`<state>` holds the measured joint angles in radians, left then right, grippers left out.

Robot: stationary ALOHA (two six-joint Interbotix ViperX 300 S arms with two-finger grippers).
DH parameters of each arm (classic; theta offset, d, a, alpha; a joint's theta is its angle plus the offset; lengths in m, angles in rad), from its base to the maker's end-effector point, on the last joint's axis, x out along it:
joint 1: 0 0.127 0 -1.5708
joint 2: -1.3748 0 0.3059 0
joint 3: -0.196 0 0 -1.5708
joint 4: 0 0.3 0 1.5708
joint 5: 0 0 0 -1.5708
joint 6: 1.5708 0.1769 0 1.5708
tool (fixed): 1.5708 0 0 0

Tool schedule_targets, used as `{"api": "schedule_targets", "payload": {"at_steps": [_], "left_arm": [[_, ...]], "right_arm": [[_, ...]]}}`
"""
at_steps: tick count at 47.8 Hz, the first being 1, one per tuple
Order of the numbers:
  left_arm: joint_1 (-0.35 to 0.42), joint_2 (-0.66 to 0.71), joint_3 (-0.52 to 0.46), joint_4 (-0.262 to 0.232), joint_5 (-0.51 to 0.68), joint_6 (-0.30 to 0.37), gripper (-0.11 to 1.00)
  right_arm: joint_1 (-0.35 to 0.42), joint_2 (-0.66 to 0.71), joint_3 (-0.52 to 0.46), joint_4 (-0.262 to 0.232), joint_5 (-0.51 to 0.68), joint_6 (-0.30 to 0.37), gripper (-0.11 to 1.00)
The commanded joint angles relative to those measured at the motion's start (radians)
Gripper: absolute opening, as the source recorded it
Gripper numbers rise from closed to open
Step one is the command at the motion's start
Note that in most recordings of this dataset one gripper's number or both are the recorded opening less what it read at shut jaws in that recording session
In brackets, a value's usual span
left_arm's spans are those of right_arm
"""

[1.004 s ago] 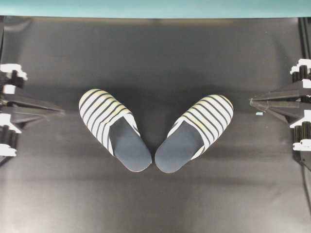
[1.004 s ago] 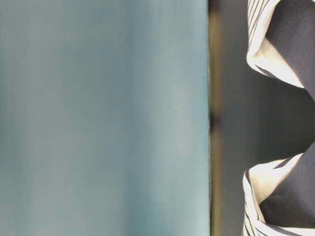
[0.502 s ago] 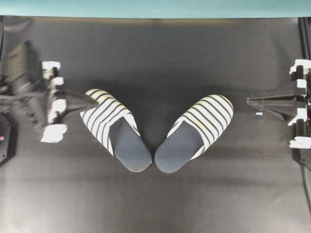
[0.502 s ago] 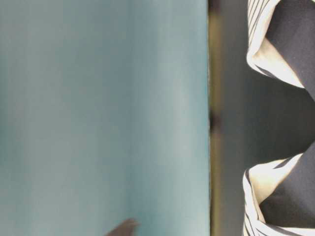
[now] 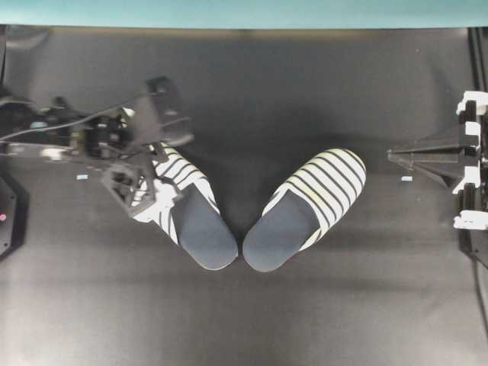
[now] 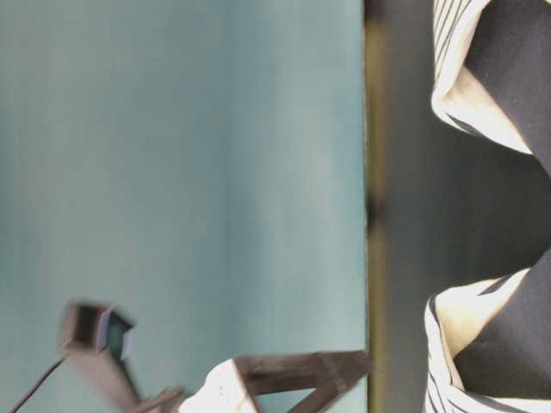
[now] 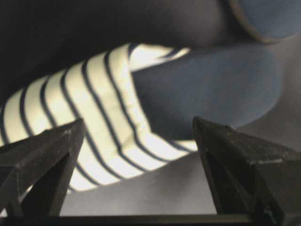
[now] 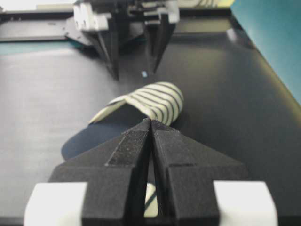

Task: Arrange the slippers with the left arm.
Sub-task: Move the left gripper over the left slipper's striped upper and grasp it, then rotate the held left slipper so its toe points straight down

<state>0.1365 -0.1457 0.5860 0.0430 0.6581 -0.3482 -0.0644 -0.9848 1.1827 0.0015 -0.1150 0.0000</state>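
Note:
Two striped slippers lie in a V, heels nearly touching, toes apart: the left slipper (image 5: pixel 200 229) and the right slipper (image 5: pixel 309 204). My left gripper (image 5: pixel 156 162) hovers open over the left slipper's toe, hiding part of its stripes. In the left wrist view the left gripper (image 7: pixel 138 123) has both fingers wide apart, with the striped upper (image 7: pixel 94 101) and navy insole (image 7: pixel 211 89) beyond them and nothing gripped. The right gripper (image 5: pixel 390 156) rests shut at the right edge, pointing at the right slipper (image 8: pixel 157 101). The right gripper (image 8: pixel 151 121) has its jaws pressed together.
A black mat (image 5: pixel 252 313) covers the table, with a teal wall (image 5: pixel 244 11) behind. A small pale tag (image 5: pixel 406 179) lies near the right gripper and another tag (image 5: pixel 81 177) by the left arm. Table-level view shows only parts of both slippers (image 6: pixel 491 69).
The left arm swung in from the left edge to above the left slipper's toe, and its jaws went from shut to wide open. Slippers and right arm stayed put.

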Motion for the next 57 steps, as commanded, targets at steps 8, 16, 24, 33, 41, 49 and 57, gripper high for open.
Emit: {"api": "schedule_targets", "payload": {"at_steps": [8, 16, 24, 33, 41, 49, 57], "left_arm": [[0.003, 0.14, -0.103, 0.008, 0.08, -0.005, 0.88], [0.012, 0.186, -0.112, 0.014, 0.077, -0.002, 0.88], [0.025, 0.207, -0.101, 0.015, 0.077, 0.02, 0.87], [0.044, 0.206, -0.084, 0.017, 0.071, 0.034, 0.81], [0.049, 0.202, -0.078, 0.017, 0.071, 0.052, 0.5], [0.046, 0.202, -0.098, 0.017, 0.08, 0.124, 0.08], [0.037, 0.189, -0.163, 0.017, 0.121, 0.238, 0.01]], "right_arm": [[-0.002, 0.0, -0.005, 0.002, -0.003, -0.009, 0.0], [-0.002, -0.003, 0.0, 0.002, -0.005, -0.009, 0.0], [-0.002, -0.005, 0.003, 0.002, -0.005, -0.009, 0.0], [-0.002, -0.009, 0.009, 0.002, -0.006, -0.009, 0.0], [0.0, -0.012, 0.014, 0.002, -0.009, -0.009, 0.0], [-0.002, -0.018, 0.015, 0.002, -0.009, -0.009, 0.0], [0.0, -0.021, 0.021, 0.002, -0.011, -0.009, 0.0]]}}
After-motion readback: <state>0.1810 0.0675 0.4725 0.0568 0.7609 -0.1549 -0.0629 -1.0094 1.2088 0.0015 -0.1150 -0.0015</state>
